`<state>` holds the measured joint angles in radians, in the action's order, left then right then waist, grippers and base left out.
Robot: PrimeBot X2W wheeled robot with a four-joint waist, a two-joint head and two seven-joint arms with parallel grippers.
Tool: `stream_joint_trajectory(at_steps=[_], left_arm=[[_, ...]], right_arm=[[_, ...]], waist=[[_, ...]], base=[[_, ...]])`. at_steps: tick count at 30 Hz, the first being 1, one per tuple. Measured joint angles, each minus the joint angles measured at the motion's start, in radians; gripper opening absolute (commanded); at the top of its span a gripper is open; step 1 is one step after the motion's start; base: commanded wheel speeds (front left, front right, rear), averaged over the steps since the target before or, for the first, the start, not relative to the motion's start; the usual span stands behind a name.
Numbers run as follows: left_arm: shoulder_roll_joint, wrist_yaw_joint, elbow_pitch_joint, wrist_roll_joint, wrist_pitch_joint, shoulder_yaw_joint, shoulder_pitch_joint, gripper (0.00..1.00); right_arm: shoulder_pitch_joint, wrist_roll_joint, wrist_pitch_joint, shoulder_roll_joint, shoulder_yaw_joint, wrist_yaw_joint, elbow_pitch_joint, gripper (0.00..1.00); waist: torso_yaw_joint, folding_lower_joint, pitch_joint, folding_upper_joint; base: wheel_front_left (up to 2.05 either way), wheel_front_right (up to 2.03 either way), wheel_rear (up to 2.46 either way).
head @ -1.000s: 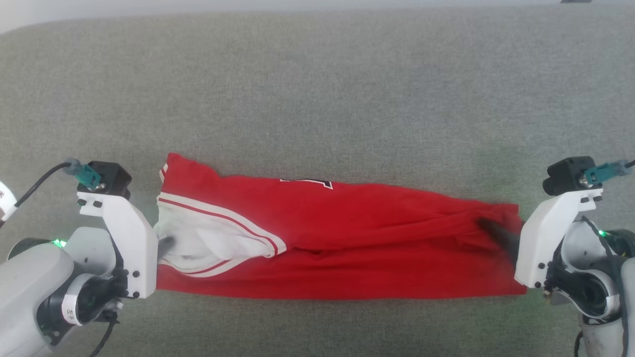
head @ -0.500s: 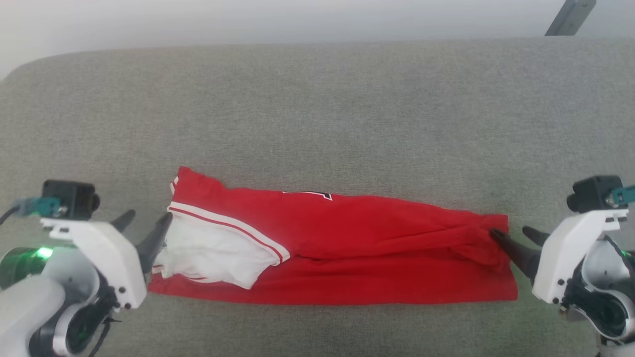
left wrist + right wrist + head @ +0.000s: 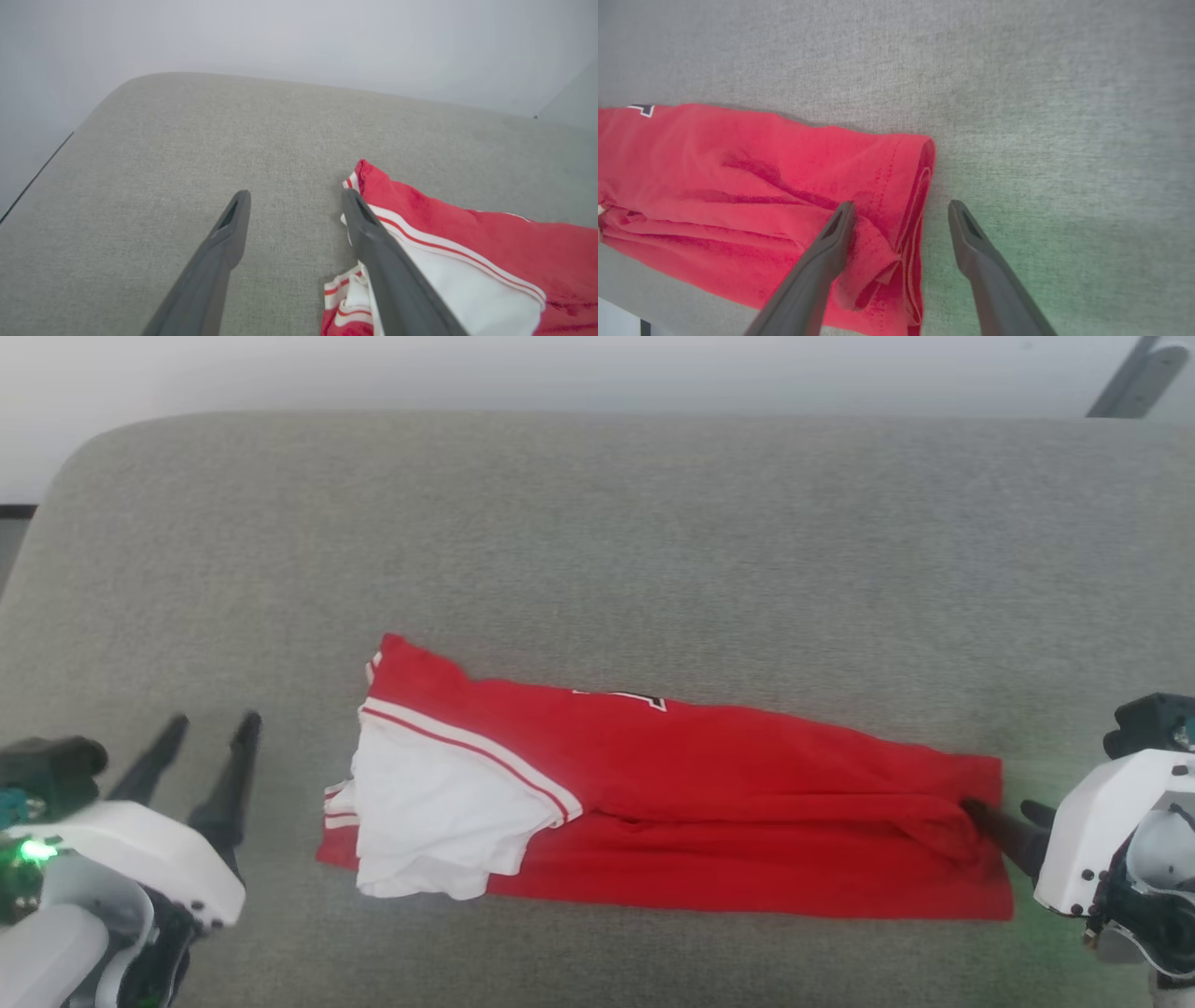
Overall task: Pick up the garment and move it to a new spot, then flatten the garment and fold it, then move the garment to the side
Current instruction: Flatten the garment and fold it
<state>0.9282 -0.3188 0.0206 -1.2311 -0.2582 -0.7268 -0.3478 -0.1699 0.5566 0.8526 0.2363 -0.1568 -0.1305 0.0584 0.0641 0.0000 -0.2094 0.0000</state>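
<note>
The garment [image 3: 709, 803] lies folded into a long red strip on the grey cushion, its white sleeve [image 3: 439, 812] with striped trim on top at the left end. A sliver of black lettering [image 3: 639, 698] peeks out at the far edge. My left gripper [image 3: 213, 721] stands open to the left of the sleeve, apart from it; in the left wrist view the left gripper [image 3: 295, 193] is over bare cushion with the garment [image 3: 467, 242] beside its right finger. My right gripper [image 3: 1001, 809] is open at the red hem; the right gripper [image 3: 901, 205] straddles the garment's [image 3: 738, 163] hem edge.
The grey fabric cushion [image 3: 597, 523] stretches wide around the garment, with a rounded corner [image 3: 84, 448] at the far left and a pale wall behind. A dark metal bar [image 3: 1134, 378] slants at the top right.
My left gripper has let go of the white sleeve, opened and drawn back to the left. The right gripper has opened at the hem. The head camera has also shifted.
</note>
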Motion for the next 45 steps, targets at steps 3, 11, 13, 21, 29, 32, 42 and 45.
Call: stream_joint_trajectory(at_steps=[3,11,13,21,29,32,42,45], left_arm=[[-0.069,0.021,0.020,0.080,-0.001,0.126,0.044,1.00],[-0.237,0.143,0.090,0.263,-0.003,0.380,0.222,1.00],[-0.275,0.178,0.114,0.296,-0.003,0.423,0.243,1.00],[-0.395,0.287,0.178,0.428,-0.003,0.561,0.268,1.00],[-0.471,0.360,0.207,0.517,-0.003,0.658,0.283,1.00],[-0.494,0.375,0.207,0.552,-0.003,0.681,0.283,1.00],[-0.524,0.418,0.219,0.614,-0.003,0.723,0.259,1.00],[-0.531,0.423,0.225,0.625,-0.003,0.726,0.256,1.00]], right_arm=[[-0.010,0.005,0.015,0.003,-0.004,0.000,0.044,1.00],[-0.076,0.002,0.046,0.018,0.021,0.000,0.170,1.00],[-0.094,0.004,0.057,0.021,0.032,0.000,0.198,1.00],[-0.131,0.035,0.060,0.035,0.069,0.002,0.232,0.00],[-0.142,0.059,0.045,0.067,0.030,-0.001,0.213,0.00],[-0.145,0.059,0.041,0.105,-0.018,-0.001,0.216,0.00],[-0.225,-0.004,0.004,0.231,-0.190,0.000,0.320,0.00],[-0.238,-0.011,0.006,0.236,-0.176,0.000,0.332,0.00]], waist=[[0.019,0.0000,-0.005,0.0000],[0.063,0.0000,-0.018,0.0000],[0.072,0.0000,-0.019,0.0000],[0.098,0.0000,-0.027,0.0000],[0.078,0.0000,-0.027,0.0000],[0.063,0.0000,-0.031,0.0000],[0.012,0.0000,-0.063,0.0000],[0.002,0.0000,-0.066,0.0000]], base=[[0.00,0.00,0.00],[0.00,0.00,0.00],[0.00,0.00,0.00],[0.00,0.00,0.00],[0.00,0.00,0.00],[0.00,0.00,0.00],[0.00,0.00,0.00],[0.00,0.00,0.00]])
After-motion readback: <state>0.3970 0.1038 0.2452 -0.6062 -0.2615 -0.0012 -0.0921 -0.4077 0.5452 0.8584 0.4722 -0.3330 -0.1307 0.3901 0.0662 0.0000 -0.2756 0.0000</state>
